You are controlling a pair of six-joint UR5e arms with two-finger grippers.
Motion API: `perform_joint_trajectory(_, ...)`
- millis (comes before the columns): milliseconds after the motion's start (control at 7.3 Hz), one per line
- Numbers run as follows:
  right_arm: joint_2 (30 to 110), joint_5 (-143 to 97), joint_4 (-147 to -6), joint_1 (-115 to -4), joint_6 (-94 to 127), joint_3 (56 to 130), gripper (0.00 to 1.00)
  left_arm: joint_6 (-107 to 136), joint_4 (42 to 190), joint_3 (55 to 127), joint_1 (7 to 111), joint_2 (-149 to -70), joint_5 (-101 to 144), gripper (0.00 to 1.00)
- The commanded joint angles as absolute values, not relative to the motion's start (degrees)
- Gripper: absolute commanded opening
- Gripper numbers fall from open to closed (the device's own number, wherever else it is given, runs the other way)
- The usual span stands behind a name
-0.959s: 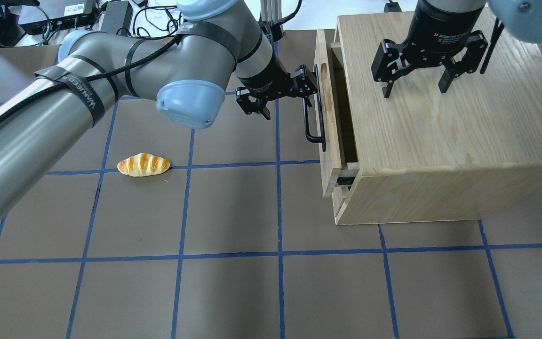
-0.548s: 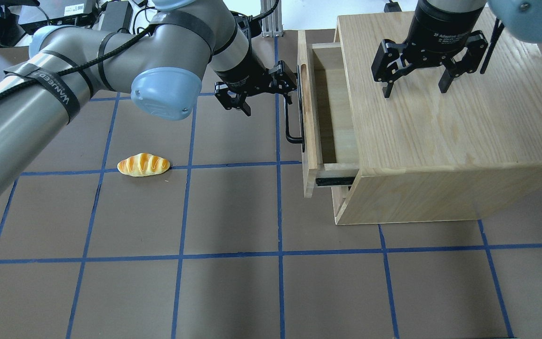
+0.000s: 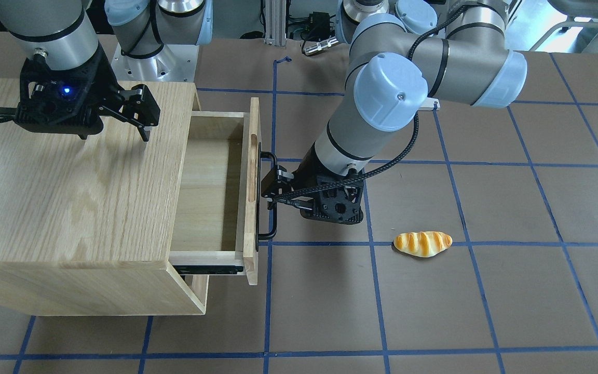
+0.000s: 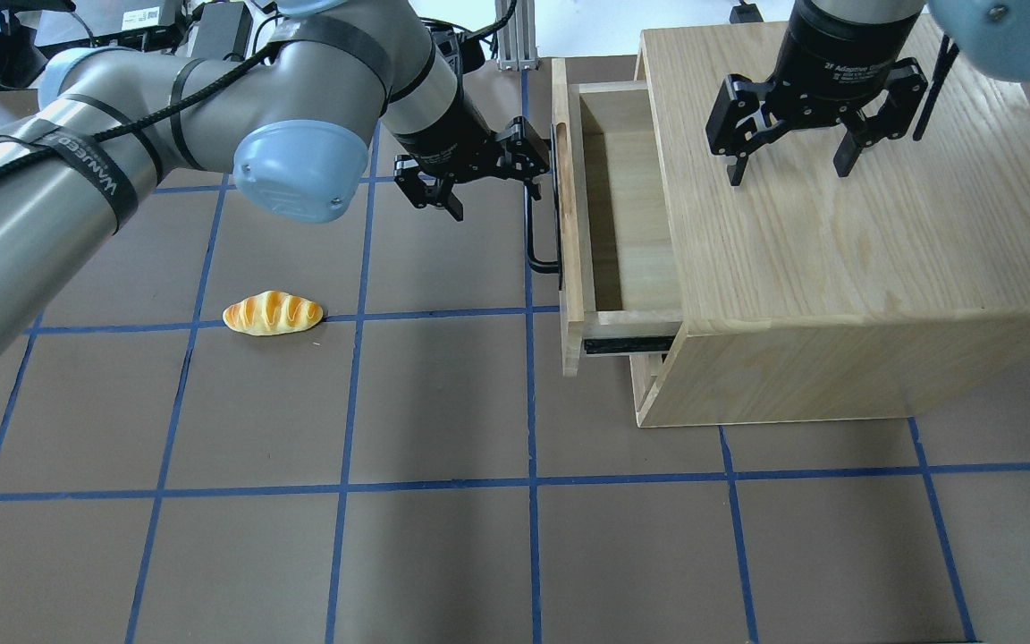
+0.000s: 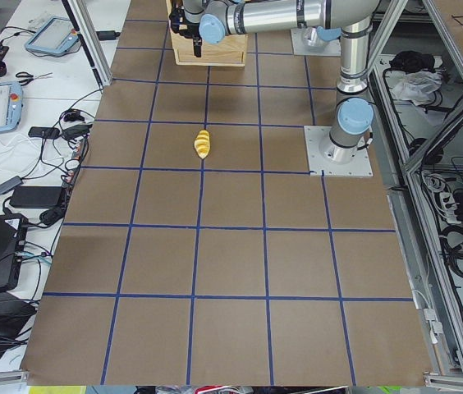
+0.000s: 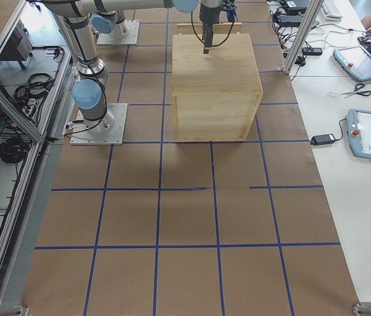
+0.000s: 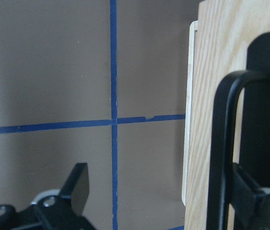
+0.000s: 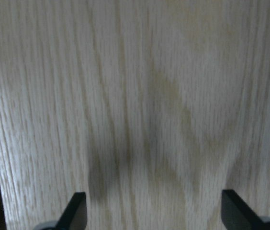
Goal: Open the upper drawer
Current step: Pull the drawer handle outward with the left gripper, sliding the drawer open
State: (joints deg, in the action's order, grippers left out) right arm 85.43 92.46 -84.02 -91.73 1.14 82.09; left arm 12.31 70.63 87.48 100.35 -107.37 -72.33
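Observation:
The upper drawer (image 4: 636,206) of pale wood stands pulled well out of the cabinet (image 4: 837,268), its inside bare. Its front panel carries a long black bar handle (image 4: 530,224). My left gripper (image 4: 493,183) is open, with one finger hooked behind the handle and the other out over the mat. In the left wrist view the handle (image 7: 221,143) crosses the drawer front (image 7: 207,72) beside that finger. From the front, the drawer (image 3: 211,187) and left gripper (image 3: 299,200) show too. My right gripper (image 4: 789,170) is open and empty, just above the cabinet top.
A bread roll (image 4: 272,313) lies on the brown mat left of the drawer, apart from both arms. A lower drawer front (image 4: 645,376) sits shut under the upper one. The mat has a blue tape grid.
The upper drawer has slid out to the left from barely open to well open. My left gripper moved left with the handle. The right gripper has not moved.

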Motion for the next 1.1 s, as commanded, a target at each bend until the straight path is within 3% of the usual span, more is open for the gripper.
perform_joint_trajectory(0, 85.4, 92.5, -84.0, -91.8, 1.1, 82.1, 1.0, 10.9, 72.7, 87.5, 98.8, -106.4, -72.4, 1.0)
perform_joint_trajectory(959, 85.4, 92.5, -84.0, -91.7, 1.1, 82.1, 1.0, 4.7, 80.1, 87.5, 92.6, -104.8, -75.1, 1.0)
